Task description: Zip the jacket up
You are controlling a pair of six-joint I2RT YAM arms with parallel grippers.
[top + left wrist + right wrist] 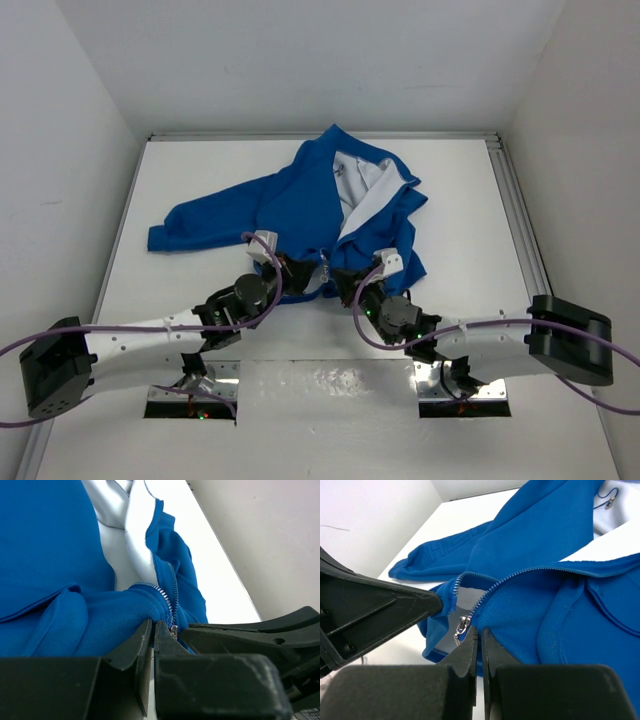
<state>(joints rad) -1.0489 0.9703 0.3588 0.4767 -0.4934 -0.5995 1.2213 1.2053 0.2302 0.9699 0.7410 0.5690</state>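
Observation:
The bright blue jacket [290, 205] lies spread across the middle of the table, its front open and its white lining [375, 195] showing. My left gripper [292, 272] is shut on the hem of one front panel [100, 625], just left of the zipper's foot. My right gripper [346, 280] is shut on the other panel's hem [520, 615], and the two sets of fingertips nearly meet. The small metal zipper pull [462, 626] hangs at the bottom of the teeth, right beside my right fingertips [470, 642]. In the left wrist view the pull [173, 630] sits just past my left fingertips [162, 630].
White walls close in the table on the left, back and right. A metal rail [515, 210] runs along the right edge. One sleeve [185, 232] stretches out to the left. Purple cables [262, 262] loop over both wrists.

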